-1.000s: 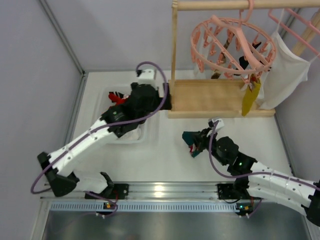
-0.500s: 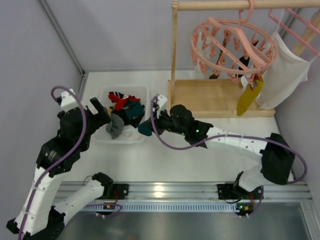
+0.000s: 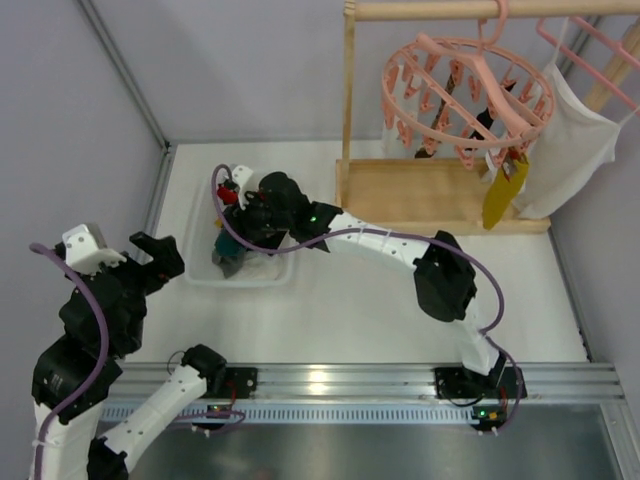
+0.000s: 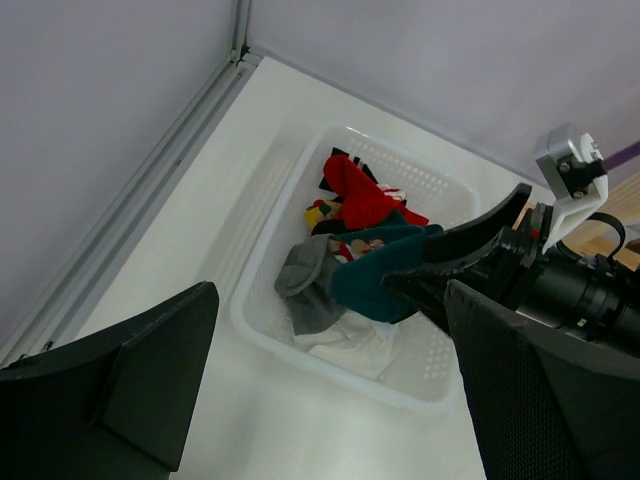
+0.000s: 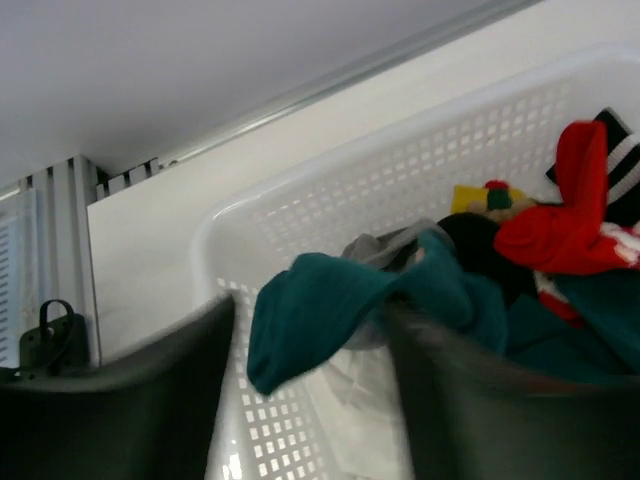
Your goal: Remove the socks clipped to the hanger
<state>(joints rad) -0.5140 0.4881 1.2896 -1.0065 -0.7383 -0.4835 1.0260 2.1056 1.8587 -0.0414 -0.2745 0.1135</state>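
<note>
Grey-walled white tabletop, wooden rail at far right carrying the pink ring hanger, with a mustard sock and a black sock pegged to it; loose socks heaped in the white basket at left. Over that basket, right end effector, fingers part-way apart with a teal sock between them, grip or release not determinable; at near left, left end effector, fingers wide apart, empty. Pegged socks judged light, limp and unbreakable, best pinched high on the cloth just under the peg and drawn downward, the hanger likely to swing
</note>
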